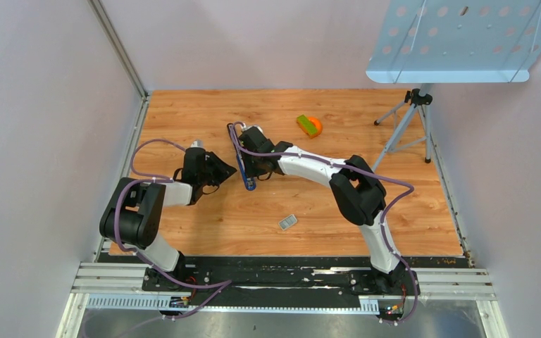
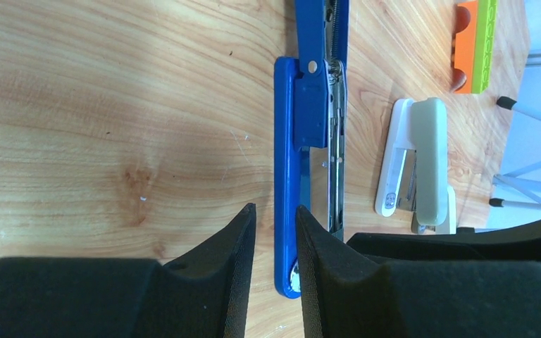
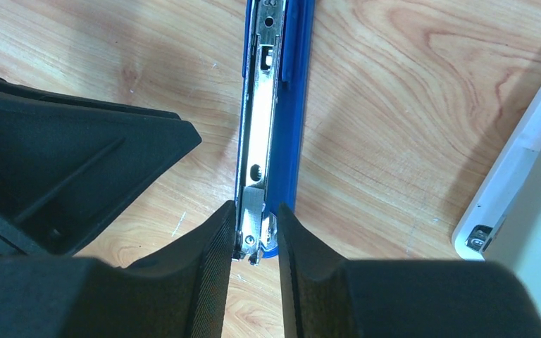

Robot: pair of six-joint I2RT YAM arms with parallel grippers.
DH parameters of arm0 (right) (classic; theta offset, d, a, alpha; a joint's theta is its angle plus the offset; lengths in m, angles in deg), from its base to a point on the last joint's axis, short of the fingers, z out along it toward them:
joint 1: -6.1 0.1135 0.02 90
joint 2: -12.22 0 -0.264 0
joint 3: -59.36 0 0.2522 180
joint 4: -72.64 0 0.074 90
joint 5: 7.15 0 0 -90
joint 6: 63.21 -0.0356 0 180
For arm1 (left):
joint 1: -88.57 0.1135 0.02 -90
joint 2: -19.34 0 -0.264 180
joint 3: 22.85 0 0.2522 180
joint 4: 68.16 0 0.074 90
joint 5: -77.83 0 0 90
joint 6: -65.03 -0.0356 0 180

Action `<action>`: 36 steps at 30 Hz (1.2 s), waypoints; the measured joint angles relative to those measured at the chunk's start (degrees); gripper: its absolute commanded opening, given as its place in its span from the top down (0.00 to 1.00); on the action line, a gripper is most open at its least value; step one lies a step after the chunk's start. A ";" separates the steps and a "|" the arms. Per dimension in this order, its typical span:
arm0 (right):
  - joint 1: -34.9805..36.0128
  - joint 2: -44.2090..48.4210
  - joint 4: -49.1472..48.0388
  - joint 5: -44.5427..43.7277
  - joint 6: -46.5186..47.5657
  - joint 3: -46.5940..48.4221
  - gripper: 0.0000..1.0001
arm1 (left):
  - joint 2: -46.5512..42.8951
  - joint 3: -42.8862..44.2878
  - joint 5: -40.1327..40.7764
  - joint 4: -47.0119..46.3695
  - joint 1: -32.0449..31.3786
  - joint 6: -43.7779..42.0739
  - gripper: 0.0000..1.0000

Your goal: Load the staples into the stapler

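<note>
The blue stapler (image 1: pixel 250 184) lies opened flat on the wooden table between my two grippers. Its blue base (image 2: pixel 289 169) and silvery magazine rail (image 2: pixel 336 155) run side by side. My left gripper (image 2: pixel 275 209) stands narrowly open around the near end of the base, with a strip of wood showing beside the left finger. My right gripper (image 3: pixel 254 205) straddles the tip of the metal magazine (image 3: pixel 257 155). Its left pad is against the metal and a small gap shows at the right pad. The staples (image 1: pixel 288 222), a small grey block, lie apart nearer the arm bases.
A white and beige stapler (image 2: pixel 423 162) lies just right of the blue one, also seen as a white stapler (image 3: pixel 521 183) in the right wrist view. An orange and green object (image 1: pixel 308 125) sits farther back. A tripod (image 1: pixel 405 120) with a perforated tray (image 1: pixel 458 39) stands at the back right.
</note>
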 measured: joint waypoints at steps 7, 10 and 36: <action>-0.13 0.50 1.09 -0.02 1.25 0.24 0.65 | -0.37 3.65 1.38 3.78 0.68 -0.46 0.60; -0.13 0.90 1.22 -0.13 1.84 0.24 0.69 | -0.46 7.28 2.78 5.57 2.34 -0.94 0.58; -2.89 -7.26 -4.92 5.33 11.78 11.56 0.46 | 23.19 39.36 -1.60 11.28 9.01 -3.21 0.47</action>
